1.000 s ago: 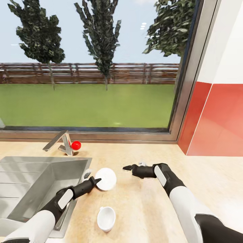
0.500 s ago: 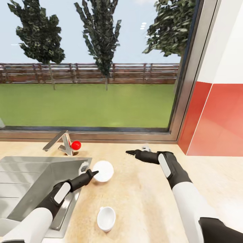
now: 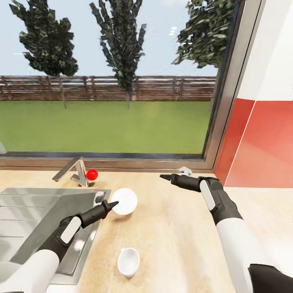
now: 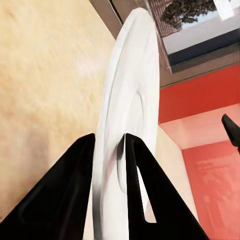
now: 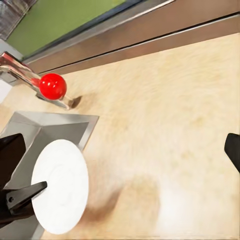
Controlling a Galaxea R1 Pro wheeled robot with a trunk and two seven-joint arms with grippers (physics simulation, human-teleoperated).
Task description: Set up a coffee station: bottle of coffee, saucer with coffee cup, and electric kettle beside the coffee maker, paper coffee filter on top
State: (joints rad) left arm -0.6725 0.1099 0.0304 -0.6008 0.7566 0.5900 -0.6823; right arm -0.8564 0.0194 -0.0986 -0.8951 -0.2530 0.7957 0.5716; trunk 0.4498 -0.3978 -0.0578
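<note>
My left gripper [image 3: 113, 203] is shut on the rim of the white saucer [image 3: 124, 200], holding it tilted just above the kitchen countertop [image 3: 183, 232] beside the sink. In the left wrist view the saucer [image 4: 131, 85] stands edge-on between the two black fingers [image 4: 70, 185]. The right wrist view shows the saucer [image 5: 60, 186] face-on with the left fingertips [image 5: 22, 196] at its edge. The white coffee cup [image 3: 128, 262] stands upright on the countertop, nearer to me than the saucer. My right gripper [image 3: 165, 177] hovers open and holds nothing, to the right of the saucer near the window sill.
A steel sink [image 3: 36, 219] is set into the countertop at left, with a faucet [image 3: 69, 171] and red knob [image 3: 92, 175] behind it. A large window [image 3: 110, 81] runs along the back. A red backsplash [image 3: 260, 146] closes the right side.
The left gripper has raised the saucer a little and carried it away from me. The right arm has drawn back and to the right, toward the window sill.
</note>
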